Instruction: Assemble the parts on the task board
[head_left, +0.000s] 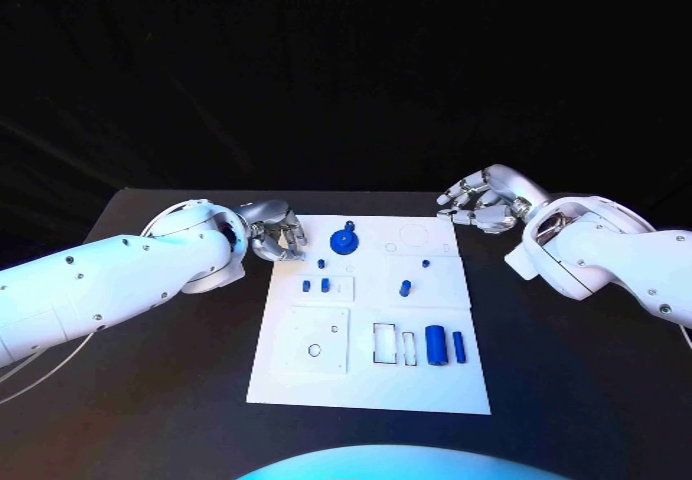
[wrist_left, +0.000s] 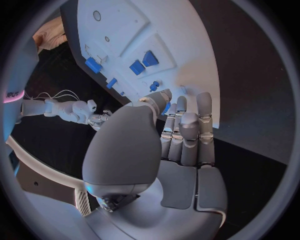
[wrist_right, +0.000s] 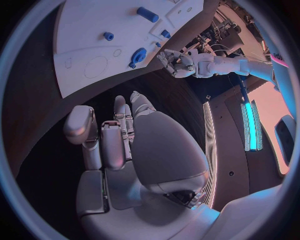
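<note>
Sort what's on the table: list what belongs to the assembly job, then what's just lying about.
Job: task board; round blue part; blue cylinder; slim blue bar; small blue pegs; left hand and right hand, both holding nothing.

Lying about: only the black table itself.

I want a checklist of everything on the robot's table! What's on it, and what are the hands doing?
Surface: black table, white task board in the middle.
Job's things: small blue parts lie on the board; round blue part at the far end, blue cylinder at the near end.
Clutter: nothing seen.
Hands: left hand at the board's far left corner, right hand off its far right corner; both hold nothing.
Cables: thin cable under the left arm.
Surroundings: dark backdrop.
</note>
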